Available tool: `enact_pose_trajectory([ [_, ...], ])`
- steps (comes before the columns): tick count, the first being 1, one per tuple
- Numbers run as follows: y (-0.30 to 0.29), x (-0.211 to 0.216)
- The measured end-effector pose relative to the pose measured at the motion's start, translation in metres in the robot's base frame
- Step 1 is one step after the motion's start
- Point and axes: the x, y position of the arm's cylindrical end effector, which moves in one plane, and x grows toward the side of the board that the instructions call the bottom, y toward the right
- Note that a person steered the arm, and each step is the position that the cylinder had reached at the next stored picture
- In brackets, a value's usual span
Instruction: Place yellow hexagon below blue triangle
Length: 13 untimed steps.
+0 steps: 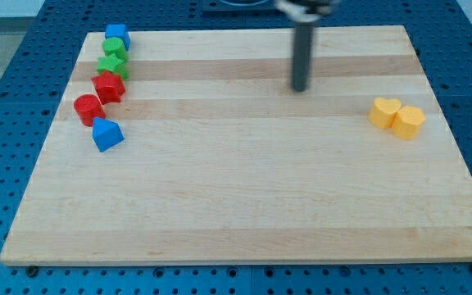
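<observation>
The yellow hexagon (409,122) lies at the view's right on the wooden board (244,197), touching a yellow heart (384,111) on its left. The blue triangle (106,134) lies at the view's left, at the lower end of a column of blocks. My tip (300,88) is on the board in the upper middle, well left of and above the yellow blocks and far right of the blue triangle. It touches no block.
Above the blue triangle run a red cylinder (88,109), a red block (108,87), a green block (111,65), another green block (115,47) and a blue cube (117,35). The board lies on a blue perforated table (6,98).
</observation>
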Motion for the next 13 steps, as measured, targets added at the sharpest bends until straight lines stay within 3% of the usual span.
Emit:
enact_pose_trajectory([
  [1,0.124,-0.001],
  [2,0.19,0.026],
  [3,0.18,0.065],
  [7,0.017,0.168],
  [8,-0.028,0.177],
  [9,-0.044,0.17],
  [12,-0.04,0.097],
  [13,-0.047,0.102],
])
